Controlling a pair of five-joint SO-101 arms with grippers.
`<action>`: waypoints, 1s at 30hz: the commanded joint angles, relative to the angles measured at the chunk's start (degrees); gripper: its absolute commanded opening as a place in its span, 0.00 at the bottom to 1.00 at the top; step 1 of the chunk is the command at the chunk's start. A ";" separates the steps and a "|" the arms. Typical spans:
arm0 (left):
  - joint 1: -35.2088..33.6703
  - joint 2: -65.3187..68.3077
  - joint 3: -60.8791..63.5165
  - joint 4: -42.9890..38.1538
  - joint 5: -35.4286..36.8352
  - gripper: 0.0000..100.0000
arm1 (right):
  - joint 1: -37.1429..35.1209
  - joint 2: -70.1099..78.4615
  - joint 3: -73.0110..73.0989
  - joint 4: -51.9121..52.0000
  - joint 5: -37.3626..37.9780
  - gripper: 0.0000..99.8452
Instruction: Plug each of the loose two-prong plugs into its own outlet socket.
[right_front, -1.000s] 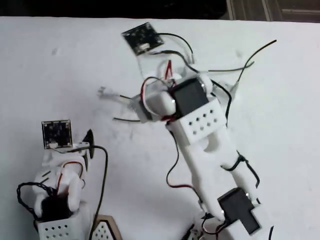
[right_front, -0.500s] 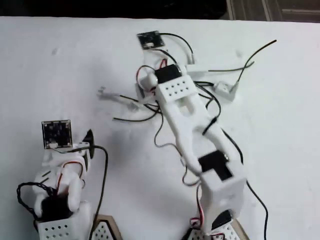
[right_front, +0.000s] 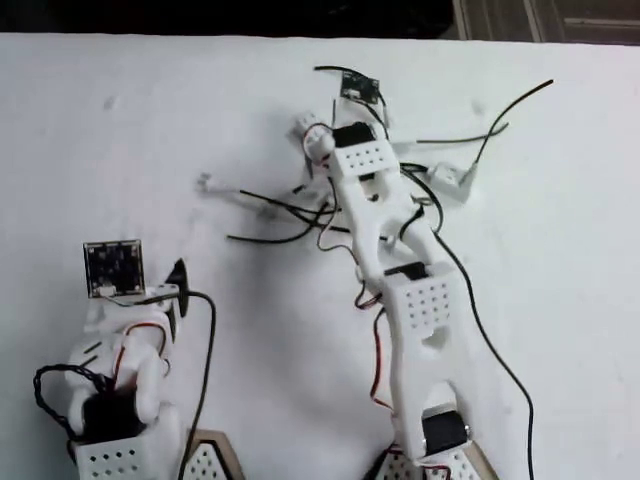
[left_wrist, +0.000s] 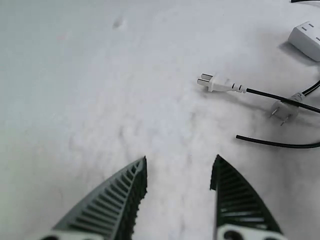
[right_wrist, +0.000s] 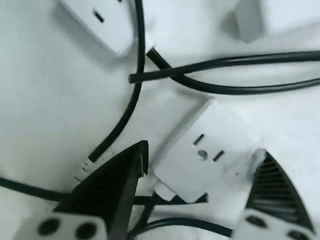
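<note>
Between the right jaws, in the right wrist view, lies a white outlet socket (right_wrist: 210, 135), slotted face up on the bench (right_wrist: 40, 100). The jaws stand wide and straddle it, and whether either finger touches it cannot be told. Black cords (right_wrist: 225, 62) cross just beyond it, and another socket (right_wrist: 100, 20) lies past them with one cord passing along its edge. In the left wrist view, a loose two-prong plug (left_wrist: 215, 84), white on a black cord, lies flat on the bench well ahead of the left jaws. A second plug (left_wrist: 285, 111) lies just beside that cord, and a white socket block (left_wrist: 306, 40) lies farther off. The left jaws are wide apart and hold nothing. In the high view, the right arm (right_front: 420, 310) is stretched out to the far centre of the bench, its wrist above the tangle of cords, and a plug shows faintly at the tangle's left end. The left arm (right_front: 120, 390) is folded at the near left corner, well apart from the cords.
</note>
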 joint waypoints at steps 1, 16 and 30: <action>-0.57 -0.40 -0.18 -1.05 -0.53 0.22 | 1.10 3.30 -10.99 2.86 -3.43 0.31; -0.57 -0.40 -0.09 -0.97 -0.62 0.22 | -1.36 11.82 -47.65 28.09 0.44 0.01; -0.57 -0.40 -0.09 -0.97 -0.62 0.22 | -8.48 2.59 -54.59 28.35 14.07 0.02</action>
